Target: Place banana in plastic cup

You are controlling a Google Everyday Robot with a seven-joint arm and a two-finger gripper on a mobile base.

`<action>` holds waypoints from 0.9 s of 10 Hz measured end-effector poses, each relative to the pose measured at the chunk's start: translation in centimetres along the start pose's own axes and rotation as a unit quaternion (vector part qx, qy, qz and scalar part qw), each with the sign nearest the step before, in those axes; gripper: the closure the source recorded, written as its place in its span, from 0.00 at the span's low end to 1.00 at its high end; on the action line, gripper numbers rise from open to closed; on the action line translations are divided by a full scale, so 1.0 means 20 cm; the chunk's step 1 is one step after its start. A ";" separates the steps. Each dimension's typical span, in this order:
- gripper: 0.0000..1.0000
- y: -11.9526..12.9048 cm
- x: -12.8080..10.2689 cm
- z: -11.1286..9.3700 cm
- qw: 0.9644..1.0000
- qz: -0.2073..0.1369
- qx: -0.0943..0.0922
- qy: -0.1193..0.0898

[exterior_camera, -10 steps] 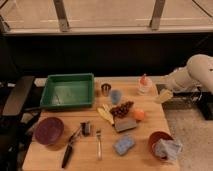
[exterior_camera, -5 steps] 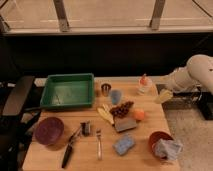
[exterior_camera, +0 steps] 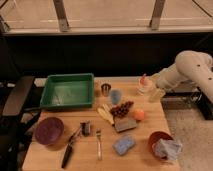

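The gripper hovered at the two o'clock edge of the bench, spread wide and holding nothing. One banana lay at seven o'clock of the one plastic cup, just beside it.

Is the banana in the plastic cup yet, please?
Out: banana lies on the table near the plastic cup; tool hangs open at the right edge.
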 end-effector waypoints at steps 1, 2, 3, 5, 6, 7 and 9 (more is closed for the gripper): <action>0.25 0.02 -0.13 0.05 1.000 -0.028 -0.010 -0.004; 0.25 0.03 -0.23 0.09 0.999 -0.048 -0.017 -0.008; 0.25 0.05 -0.37 0.15 0.997 -0.076 -0.026 -0.015; 0.25 0.11 -0.61 0.24 0.992 -0.117 -0.041 -0.032; 0.25 0.14 -0.69 0.28 0.990 -0.129 -0.050 -0.041; 0.25 0.18 -0.82 0.33 0.985 -0.150 -0.064 -0.052; 0.25 0.19 -0.83 0.34 0.985 -0.151 -0.066 -0.053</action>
